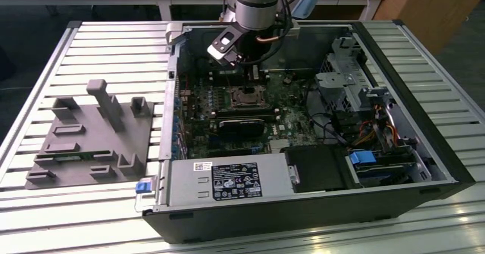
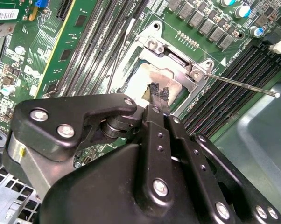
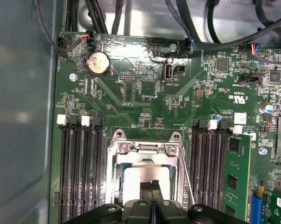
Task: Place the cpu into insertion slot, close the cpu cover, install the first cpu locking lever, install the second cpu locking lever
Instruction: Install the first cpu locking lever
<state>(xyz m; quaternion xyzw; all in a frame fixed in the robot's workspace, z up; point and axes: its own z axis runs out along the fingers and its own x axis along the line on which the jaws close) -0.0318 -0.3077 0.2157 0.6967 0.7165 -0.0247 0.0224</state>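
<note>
1. The cpu lies flat in the insertion slot, with the cpu cover framing it.
2. The gripper has its fingers pressed together, tips at the cpu's top.
3. Judged light, stiff and fragile; hold it by the edges only.

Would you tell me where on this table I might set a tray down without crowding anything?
Bare slats lie on the table between the grey fixture and the near edge, and along the exterior view's right of the computer case. Crowded: inside the case around the gripper.
</note>
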